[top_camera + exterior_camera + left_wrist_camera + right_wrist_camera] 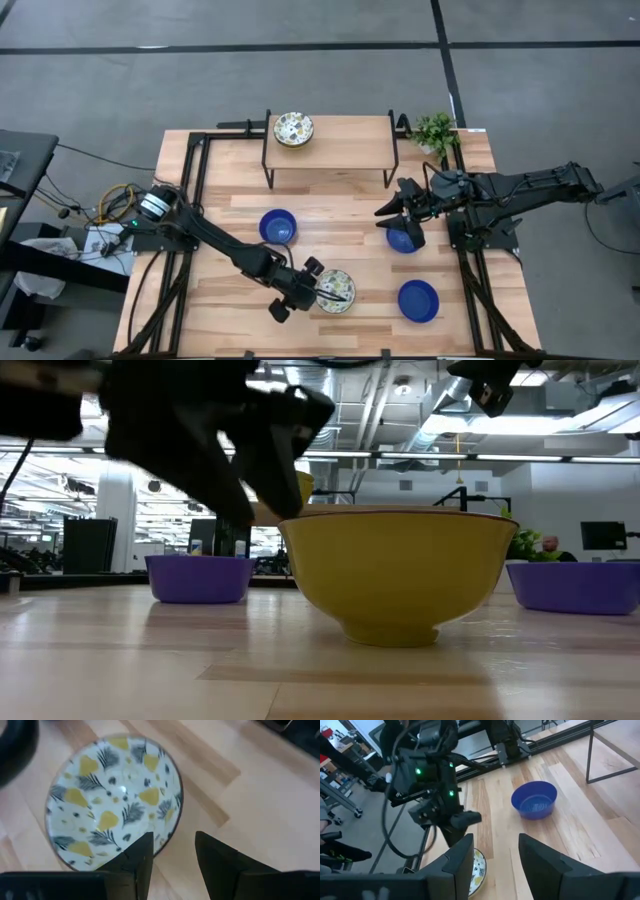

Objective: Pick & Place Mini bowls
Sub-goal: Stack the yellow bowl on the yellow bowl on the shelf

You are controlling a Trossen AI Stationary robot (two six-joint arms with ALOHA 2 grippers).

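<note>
Light wood-plank tabletop (pixel 340 215): smooth, matt finish with visible grain. Solid blue round mini bowl (pixel 534 800): glossy glaze; patterned white mini bowl with yellow and black leaf print (pixel 114 795) and plain yellow outside: smooth, faint sheen. Low shelf with thin black metal legs (pixel 330 140): wooden top, same matt finish.

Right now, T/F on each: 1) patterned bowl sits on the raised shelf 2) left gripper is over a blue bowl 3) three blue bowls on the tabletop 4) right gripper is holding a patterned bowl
1) A patterned bowl sits on the raised shelf. True.
2) The left gripper is over a blue bowl. False: it is at the rim of a second patterned bowl.
3) Three blue bowls are on the tabletop. True.
4) The right gripper holds a patterned bowl. False: its fingers are open, nothing between them.
</note>
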